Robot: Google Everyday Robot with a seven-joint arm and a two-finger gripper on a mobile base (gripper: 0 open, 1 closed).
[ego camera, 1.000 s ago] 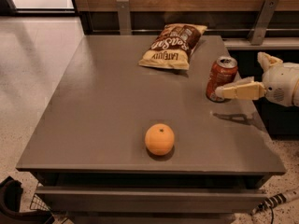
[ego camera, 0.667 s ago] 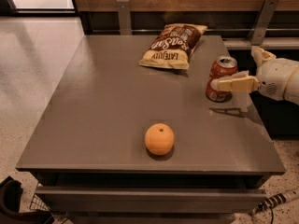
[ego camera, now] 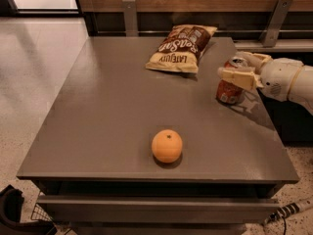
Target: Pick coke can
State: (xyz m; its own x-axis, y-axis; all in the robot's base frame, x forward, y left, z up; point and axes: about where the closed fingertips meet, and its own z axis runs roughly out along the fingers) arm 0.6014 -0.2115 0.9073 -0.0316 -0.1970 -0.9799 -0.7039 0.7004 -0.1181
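Observation:
The coke can (ego camera: 229, 93), red with a silver top, stands upright near the right edge of the grey table (ego camera: 112, 111). My white and cream gripper (ego camera: 231, 65) reaches in from the right at the height of the can's upper half. It is open and straddles the can: one finger (ego camera: 238, 78) crosses the can's front and the other (ego camera: 255, 58) lies behind its top. The can rests on the table.
A brown-and-yellow chip bag (ego camera: 181, 48) lies at the back of the table, left of the can. A round orange fruit (ego camera: 167, 146) sits near the front edge. A wooden wall with metal brackets (ego camera: 130, 16) runs behind the table. The floor lies to the left.
My gripper has moved left and back at the same height, from beside the can to around its upper half. The can, the orange and the chip bag have not moved.

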